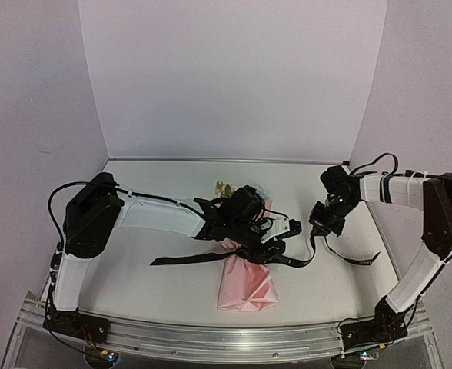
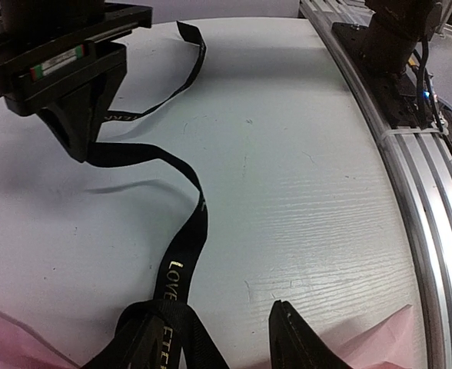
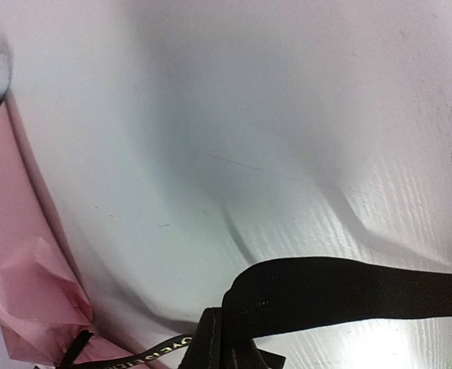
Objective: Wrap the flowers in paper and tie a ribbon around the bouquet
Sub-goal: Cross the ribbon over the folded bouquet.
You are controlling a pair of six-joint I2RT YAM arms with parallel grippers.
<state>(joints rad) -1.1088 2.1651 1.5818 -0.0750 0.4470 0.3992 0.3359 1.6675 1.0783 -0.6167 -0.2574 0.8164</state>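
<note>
1. Nearest me in the top view, a metal rail [image 1: 211,338] runs along the near edge of the tabletop [image 1: 149,296].
2. Just beyond it, mid-tabletop, lies the bouquet [image 1: 245,286]. The wide end of its pink paper [image 3: 26,269] points toward me and the narrow end points far. A few flowers [image 1: 224,187] show at that far end.
3. I see the black ribbon [image 1: 187,259] crossing the paper about halfway up, bunched there. One tail lies flat to the left and the other runs off to the right. Pale lettering shows along it in the left wrist view.
4. Over that crossing sits the left tool [image 1: 272,244]. Its wrist view gives me both fingers, set wide apart, the left one beside the bunched ribbon, so the tool is open.
5. To the right of the bouquet and apart from it, the right tool [image 1: 324,224] is closed, pinching the ribbon's right-hand stretch. From its tips the strand sags down toward the bouquet, and the loose end trails farther right on the tabletop.
</note>
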